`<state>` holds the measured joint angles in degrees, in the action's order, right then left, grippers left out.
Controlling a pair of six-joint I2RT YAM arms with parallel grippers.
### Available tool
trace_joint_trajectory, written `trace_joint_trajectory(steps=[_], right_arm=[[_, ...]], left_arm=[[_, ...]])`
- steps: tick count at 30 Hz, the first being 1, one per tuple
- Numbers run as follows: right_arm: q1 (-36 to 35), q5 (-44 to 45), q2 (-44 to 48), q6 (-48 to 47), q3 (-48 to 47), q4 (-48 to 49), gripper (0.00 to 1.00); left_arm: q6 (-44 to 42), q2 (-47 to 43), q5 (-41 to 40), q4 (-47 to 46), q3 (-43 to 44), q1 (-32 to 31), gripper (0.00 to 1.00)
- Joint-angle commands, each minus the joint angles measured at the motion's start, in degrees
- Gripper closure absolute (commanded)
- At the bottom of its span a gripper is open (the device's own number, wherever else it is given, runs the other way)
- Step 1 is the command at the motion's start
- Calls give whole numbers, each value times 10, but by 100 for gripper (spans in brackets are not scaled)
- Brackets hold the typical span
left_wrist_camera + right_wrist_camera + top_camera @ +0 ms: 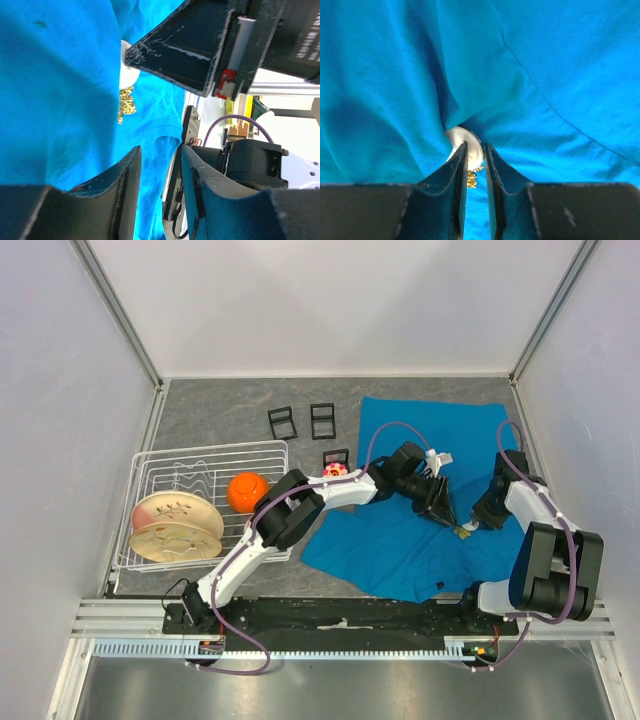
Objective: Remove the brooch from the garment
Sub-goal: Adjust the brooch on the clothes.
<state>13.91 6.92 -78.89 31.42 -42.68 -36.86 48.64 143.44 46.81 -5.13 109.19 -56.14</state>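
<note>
The teal-blue garment (400, 540) lies spread on the right half of the table. The brooch (463, 532), a white disc (456, 139) with a small gold chain (471, 179), is pinned in a puckered fold of the cloth. My right gripper (476, 146) is open by a narrow gap, with the disc's edge between its tips and its left finger against the disc. From the left wrist view the brooch (129, 74) shows under the right gripper's finger (190, 55). My left gripper (160, 152) is open just left of the brooch, tips pointing mostly sideways above the garment (60, 100), holding nothing that I can see.
A white wire dish rack (210, 447) at the left holds two plates (175, 525). An orange bowl (246, 491) sits at its right side. Three small black frames (322, 420) and a small pink object (335, 470) stand near the garment's left edge.
</note>
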Motion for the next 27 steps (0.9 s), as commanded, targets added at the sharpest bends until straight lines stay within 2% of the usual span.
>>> trace_joint_trajectory(steps=[1, 11, 14, 15, 18, 23, 27], right_arm=[[8, 4, -2, -14, -28, 22, 73], [11, 11, -8, -21, -50, 17, 73], [12, 13, 7, -14, -47, 3, 61], [12, 14, 18, -10, -43, -4, 51], [12, -1, 41, 4, -28, -12, 40], [12, -36, 60, 19, -1, -10, 40], [12, -44, 69, 33, 17, -1, 51]], left_arm=[[19, 12, 26, -19, 19, -5, 56], [19, 16, 29, -22, 20, -5, 56], [21, 18, 31, -22, 22, -5, 56], [22, 18, 30, -23, 23, -5, 56], [24, 21, 32, -23, 26, -5, 56], [25, 20, 32, -23, 28, -5, 56], [27, 20, 33, -23, 27, -5, 56]])
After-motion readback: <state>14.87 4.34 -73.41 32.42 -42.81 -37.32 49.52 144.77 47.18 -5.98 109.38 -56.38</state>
